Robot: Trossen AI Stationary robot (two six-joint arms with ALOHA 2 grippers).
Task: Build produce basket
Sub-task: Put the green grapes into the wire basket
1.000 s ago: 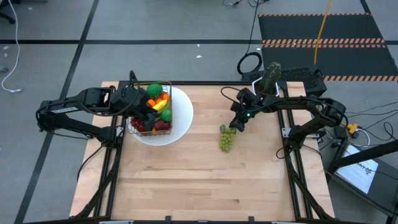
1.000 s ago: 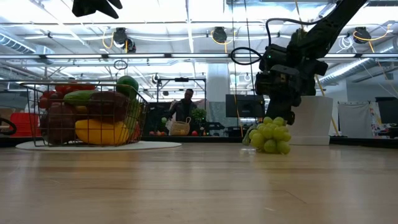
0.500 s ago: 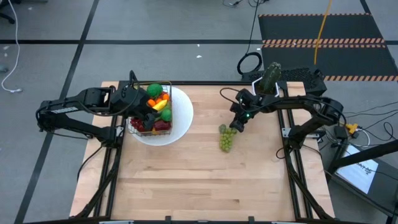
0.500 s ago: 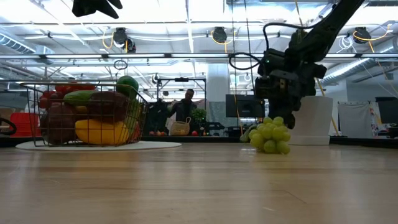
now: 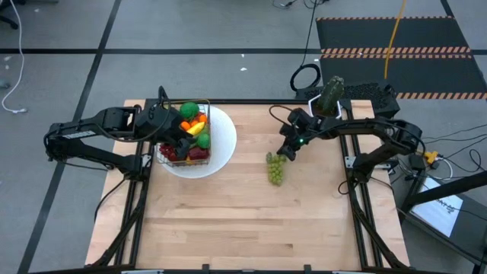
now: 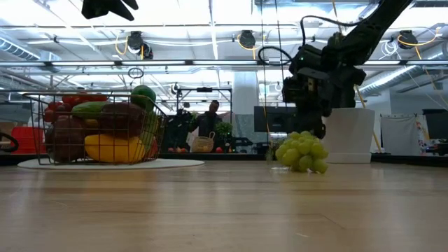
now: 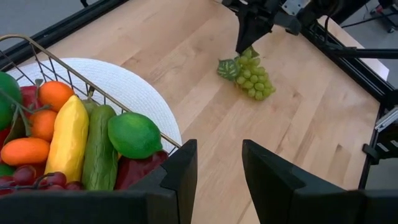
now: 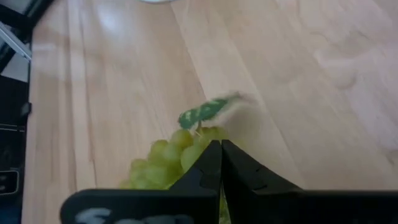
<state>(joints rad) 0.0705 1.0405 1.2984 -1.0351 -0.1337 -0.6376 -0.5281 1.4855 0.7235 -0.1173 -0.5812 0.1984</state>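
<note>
Left gripper [image 7: 217, 180] parted, holding nothing, hovering at the small dark wire-mesh basket [image 5: 185, 141]; arm reaches in high from table's left edge. Basket sits on round white plate [image 5: 222, 144], packed with yellow banana [image 7: 66, 138], dark green cucumber [image 7: 99, 148], lime [image 7: 135, 134], small oranges [image 7: 54, 93]. Right gripper [image 5: 286, 151], arm stretched in from the right, wrist angled down, fingers pinched together, empty, at the top of the green plastic grape bunch [image 5: 275, 169]; bunch lies on the light wooden table [image 5: 251, 221].

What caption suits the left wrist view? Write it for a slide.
Right gripper closed and empty beside green grapes on the table; left gripper open beside the filled basket.
</note>
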